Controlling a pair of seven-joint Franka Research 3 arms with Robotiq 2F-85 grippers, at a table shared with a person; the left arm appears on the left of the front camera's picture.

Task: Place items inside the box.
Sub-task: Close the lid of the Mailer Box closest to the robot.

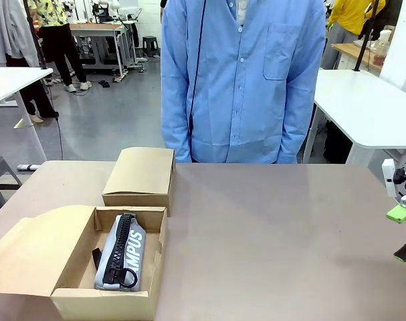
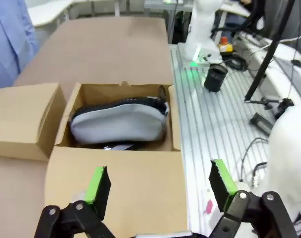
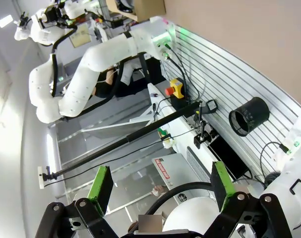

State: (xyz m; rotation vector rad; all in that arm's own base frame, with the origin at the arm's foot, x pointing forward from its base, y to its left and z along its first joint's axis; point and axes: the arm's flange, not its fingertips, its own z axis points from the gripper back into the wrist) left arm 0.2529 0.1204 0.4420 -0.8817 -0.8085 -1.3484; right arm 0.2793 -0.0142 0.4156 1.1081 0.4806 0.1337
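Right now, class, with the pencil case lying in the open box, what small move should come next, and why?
Probably folding the flap shut with the left hand. The pencil case already lies inside the box, the flap hangs open, and that hand hovers open just above the flap, the nearest to it.

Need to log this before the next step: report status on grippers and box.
Left gripper open, above the box's flap. Right gripper open, at table's right edge. Grey pencil case inside the open box. Smaller box shut behind it.

Front view across table (image 1: 269, 227); left wrist above shared box (image 2: 115, 183).
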